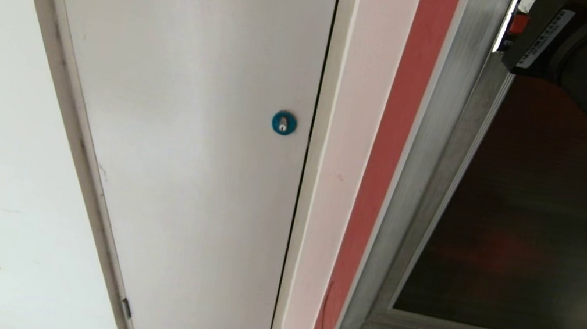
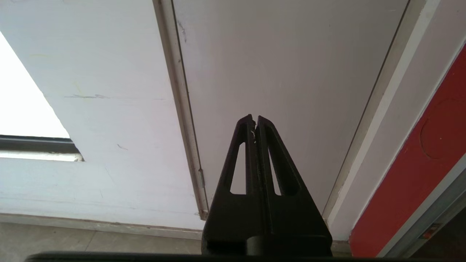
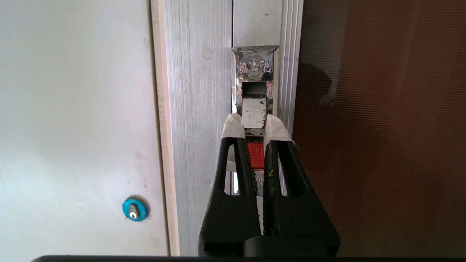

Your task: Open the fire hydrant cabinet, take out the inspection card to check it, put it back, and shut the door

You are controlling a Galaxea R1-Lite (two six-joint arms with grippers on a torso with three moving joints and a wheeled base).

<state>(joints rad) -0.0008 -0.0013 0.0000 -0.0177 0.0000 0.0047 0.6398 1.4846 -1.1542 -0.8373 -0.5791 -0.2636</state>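
Fingertips (image 3: 233, 125) of my right gripper (image 3: 253, 125) pinched on the latch (image 3: 254, 147) of the door (image 3: 378, 127).

Taped tips sit either side of the worn silver tab with the small red piece just beneath them; I read the grip as closed on that latch, set in the shiny plate on the door's aluminium edge; beside it stands the frame of the fire hydrant cabinet (image 1: 422, 167), door shut against it; dark glass fills the rest; further off hangs the white door (image 1: 190, 113) with its blue lock (image 1: 283, 122); my left gripper (image 2: 254, 120) idles low, fingers pressed together, facing that white door.
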